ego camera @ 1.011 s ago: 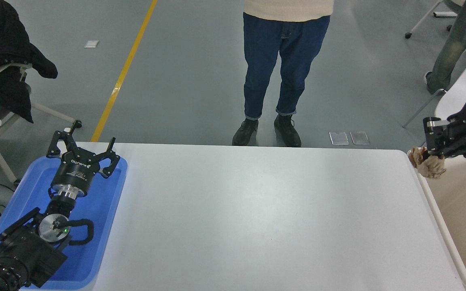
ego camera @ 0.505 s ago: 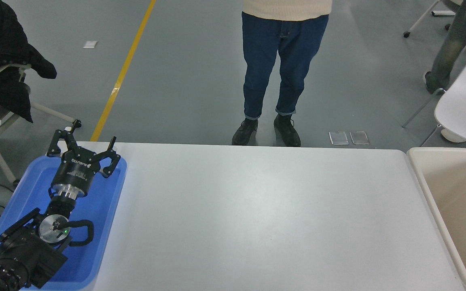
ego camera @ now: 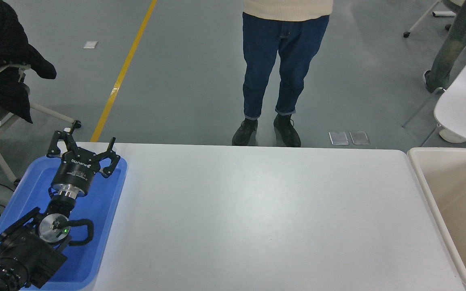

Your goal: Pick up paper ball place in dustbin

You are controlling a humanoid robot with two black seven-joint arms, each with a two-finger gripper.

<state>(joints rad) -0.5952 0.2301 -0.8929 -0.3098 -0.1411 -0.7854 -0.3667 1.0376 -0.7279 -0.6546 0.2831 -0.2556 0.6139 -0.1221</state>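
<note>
I see my left claw (ego camera: 82,150) parked with its fingers spread over the blue tray (ego camera: 107,210) at the table's (ego camera: 257,218) left end, clear of the work. My right claw is out of view. The paper ball shows nowhere; the visible part of the beige dustbin (ego camera: 421,178) looks bare, so I cannot confirm the drop.

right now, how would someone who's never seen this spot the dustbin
Start at the white table and follow it to its right end. Beside that end is the dustbin, a large cream plastic bin with a thick rounded rim. The blue tray at the opposite end is shallow, under the parked left gripper.
</note>
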